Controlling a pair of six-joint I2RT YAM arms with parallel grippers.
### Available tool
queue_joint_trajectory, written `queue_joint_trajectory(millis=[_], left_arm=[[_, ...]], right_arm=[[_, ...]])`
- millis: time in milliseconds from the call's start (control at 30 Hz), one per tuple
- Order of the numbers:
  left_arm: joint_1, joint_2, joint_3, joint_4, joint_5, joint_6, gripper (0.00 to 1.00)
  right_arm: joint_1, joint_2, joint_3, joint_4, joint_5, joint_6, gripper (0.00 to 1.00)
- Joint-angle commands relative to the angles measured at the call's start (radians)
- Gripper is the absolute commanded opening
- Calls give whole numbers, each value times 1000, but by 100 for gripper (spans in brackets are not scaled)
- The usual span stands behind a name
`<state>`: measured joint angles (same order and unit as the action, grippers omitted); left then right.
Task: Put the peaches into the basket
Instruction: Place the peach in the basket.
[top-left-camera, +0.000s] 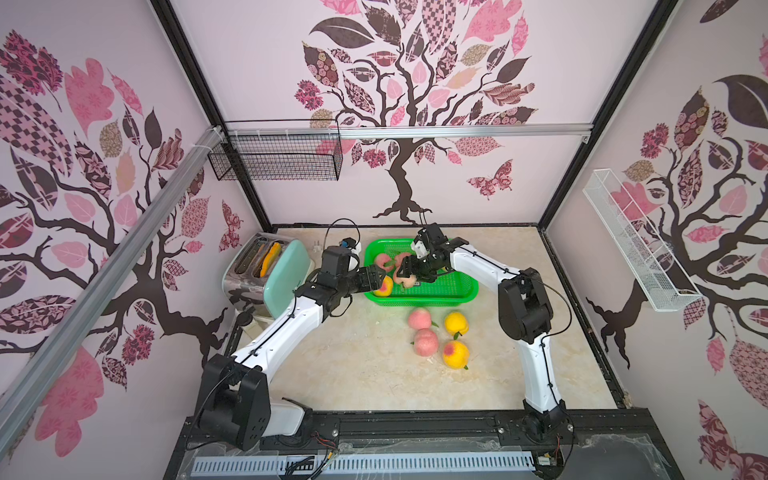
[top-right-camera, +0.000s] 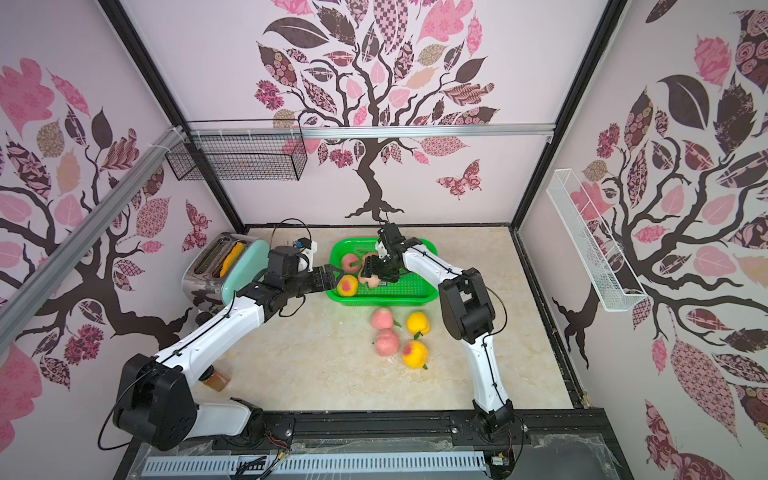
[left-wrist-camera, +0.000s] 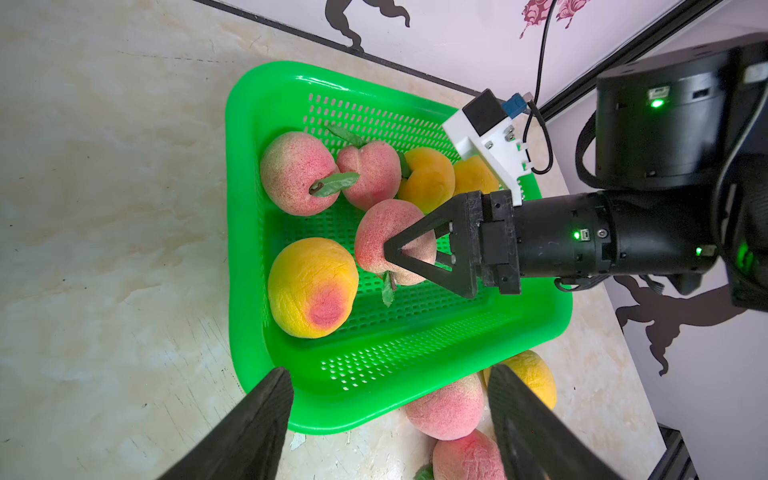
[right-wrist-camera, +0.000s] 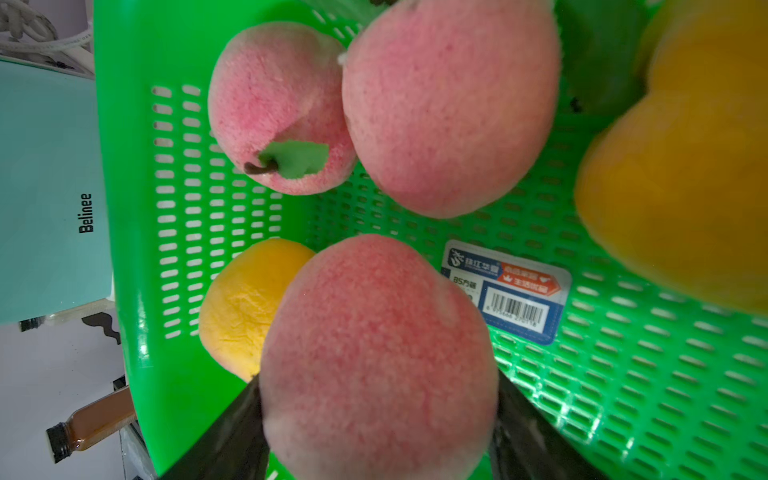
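Pinching a pink peach (right-wrist-camera: 378, 357) between its two fingers, the right tool (left-wrist-camera: 399, 249) reaches in from the right over the middle of the basket (top-left-camera: 453, 291). In the left wrist view a leaf hangs below this fruit. Whether the fruit touches the basket's floor I cannot tell.

The bright green basket stands on the surface toward the far side, just right of the mint toaster (top-left-camera: 286, 270). Five other peaches lie inside it:
- two pink ones (left-wrist-camera: 297, 172) (left-wrist-camera: 368, 174) side by side at the far left
- two yellow-orange ones (left-wrist-camera: 428, 178) (left-wrist-camera: 473, 174) further right, partly hidden by the right arm
- a blushed yellow peach (left-wrist-camera: 311, 286) in the near left corner

A label sticker (right-wrist-camera: 507, 291) sits on the basket floor beside the held fruit.

The left tool (top-left-camera: 376, 280) hovers at the basket's left rim, close to the blushed yellow peach. Its fingers are spread with nothing between them.

Four more peaches lie on the surface in a tight cluster just near of the basket, between the two arms. Two are pink (top-left-camera: 419, 319) (top-left-camera: 426, 341), with two yellow ones (top-left-camera: 456, 323) (top-left-camera: 456, 353) on their right.
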<state>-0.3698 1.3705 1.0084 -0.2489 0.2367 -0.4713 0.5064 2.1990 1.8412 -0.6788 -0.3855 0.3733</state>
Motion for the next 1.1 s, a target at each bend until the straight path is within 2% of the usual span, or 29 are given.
queue_joint_trajectory(millis=[0,233,433,667,933,967,1067], left_arm=[[6,-6,-2,-3,4,11,78],[5,-10,-8,-6,19,8,78],[5,-22,-15,-5,5,7,78],[5,-7,-16,3,12,2,78],[5,-4,-22,6,10,-3,78],[5,-4,-23,7,10,-4,78],[5,-2,-24,11,12,-11,78]], right_arm=[[13,5,22,-16,-10,-5,72],[46,59,99,-58,8,-22,73],[47,65,94,-72,46,-25,75],[47,76,127,-121,69,-38,85],[47,69,138,-135,68,-21,89],[47,65,133,-133,63,-20,98],[47,49,119,-122,64,-22,100]])
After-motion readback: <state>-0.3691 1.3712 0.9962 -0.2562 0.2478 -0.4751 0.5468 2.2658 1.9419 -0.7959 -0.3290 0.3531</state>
